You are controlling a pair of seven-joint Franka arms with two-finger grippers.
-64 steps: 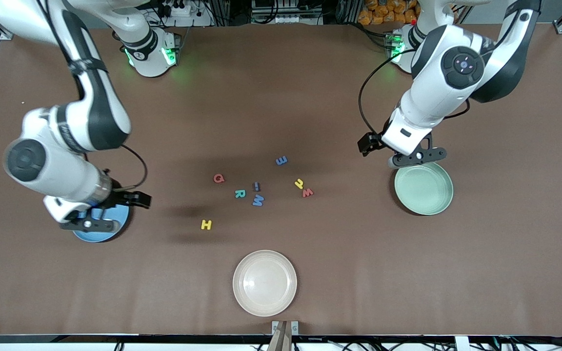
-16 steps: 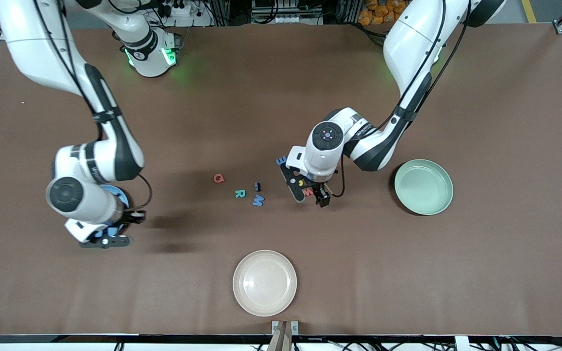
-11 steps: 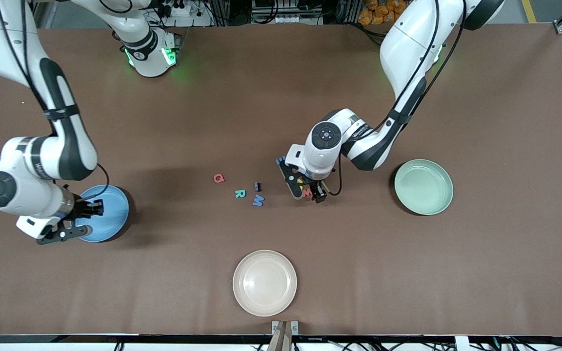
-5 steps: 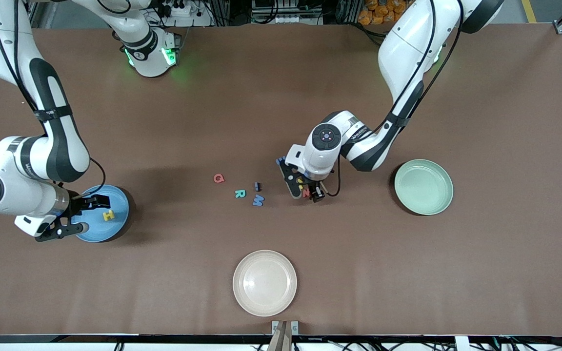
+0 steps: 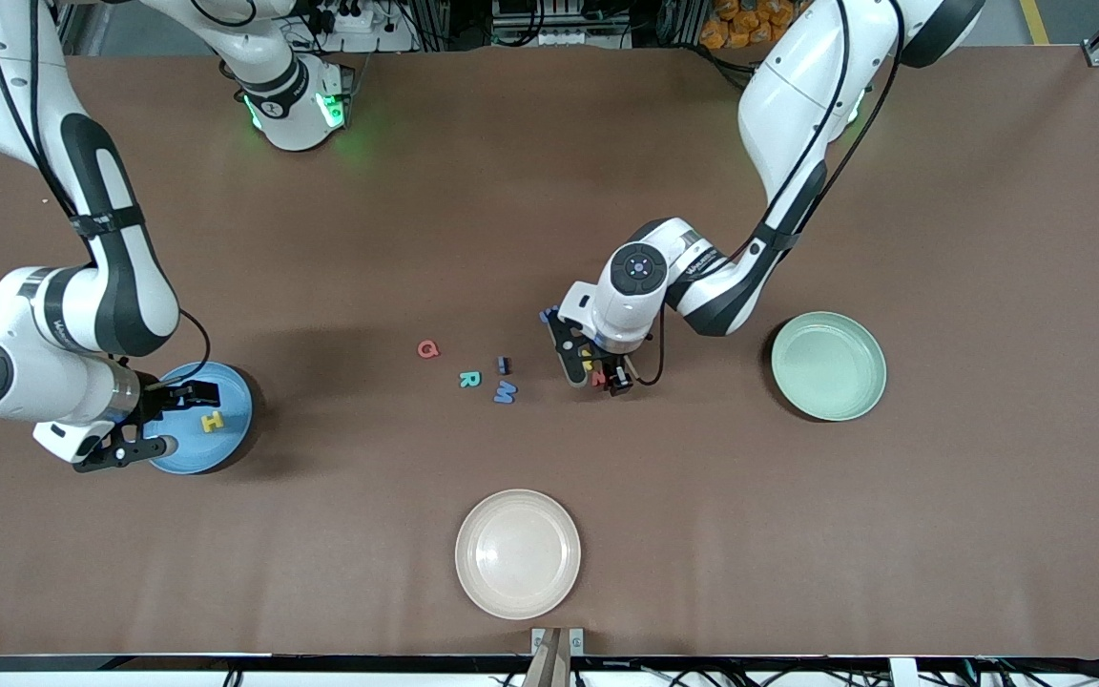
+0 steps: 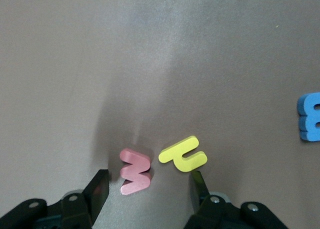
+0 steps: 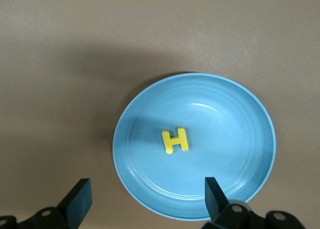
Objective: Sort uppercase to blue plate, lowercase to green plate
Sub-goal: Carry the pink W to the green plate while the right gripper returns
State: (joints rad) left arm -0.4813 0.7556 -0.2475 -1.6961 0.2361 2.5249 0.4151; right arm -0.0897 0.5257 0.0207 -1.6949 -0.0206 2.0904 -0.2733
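The yellow H (image 5: 213,421) (image 7: 175,140) lies flat in the blue plate (image 5: 225,447) (image 7: 225,119). My right gripper (image 5: 163,420) (image 7: 146,195) hangs open and empty over that plate's rim. My left gripper (image 5: 595,370) (image 6: 149,189) is down at the table, open, with the red lowercase m (image 6: 135,171) between its fingers, not pinched. The yellow lowercase h (image 6: 183,155) lies just off one fingertip (image 6: 197,181). A blue lowercase letter (image 6: 310,116) (image 5: 548,314) peeks out beside the left wrist. Red Q (image 5: 427,349), teal R (image 5: 469,379), dark i (image 5: 504,364) and blue M (image 5: 506,391) lie mid-table. The green plate (image 5: 829,365) holds nothing.
A cream-beige plate (image 5: 518,553) sits near the table edge closest to the front camera, with nothing in it. The left arm's forearm (image 5: 712,286) stretches low between the letters and the green plate.
My right gripper opened and the yellow H dropped into the blue plate. My left gripper sank a long way down around the red m and narrowed slightly.
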